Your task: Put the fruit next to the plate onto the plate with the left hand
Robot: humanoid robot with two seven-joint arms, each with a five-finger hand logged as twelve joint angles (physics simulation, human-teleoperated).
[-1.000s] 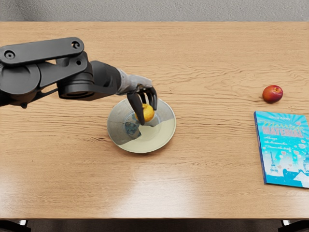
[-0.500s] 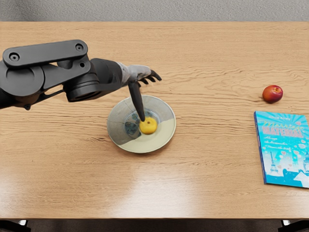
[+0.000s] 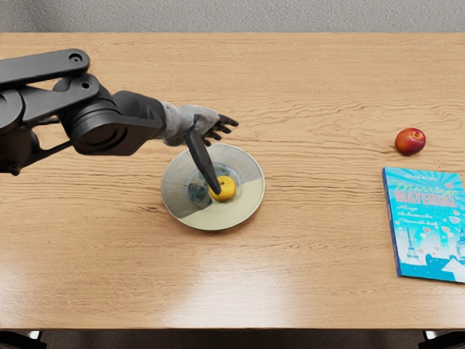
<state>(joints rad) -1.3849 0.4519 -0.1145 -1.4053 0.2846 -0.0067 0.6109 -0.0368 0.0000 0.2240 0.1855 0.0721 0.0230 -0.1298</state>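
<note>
A yellow fruit (image 3: 225,188) lies in the middle of the shiny round plate (image 3: 243,209) at the table's centre left. My left hand (image 3: 207,138) hovers over the plate's far rim, fingers spread and holding nothing. One long dark finger (image 3: 200,161) points down toward the fruit, and its tip overlaps the fruit's left edge in the picture. The left arm comes in from the picture's left edge. No right arm shows.
A red apple (image 3: 410,140) sits far to the right on the wooden table (image 3: 305,276). A turquoise book (image 3: 429,222) lies at the right edge, in front of the apple.
The hand let go of the yellow fruit, which dropped onto the plate. The fingers opened, and the arm has drawn back a little to the left.
</note>
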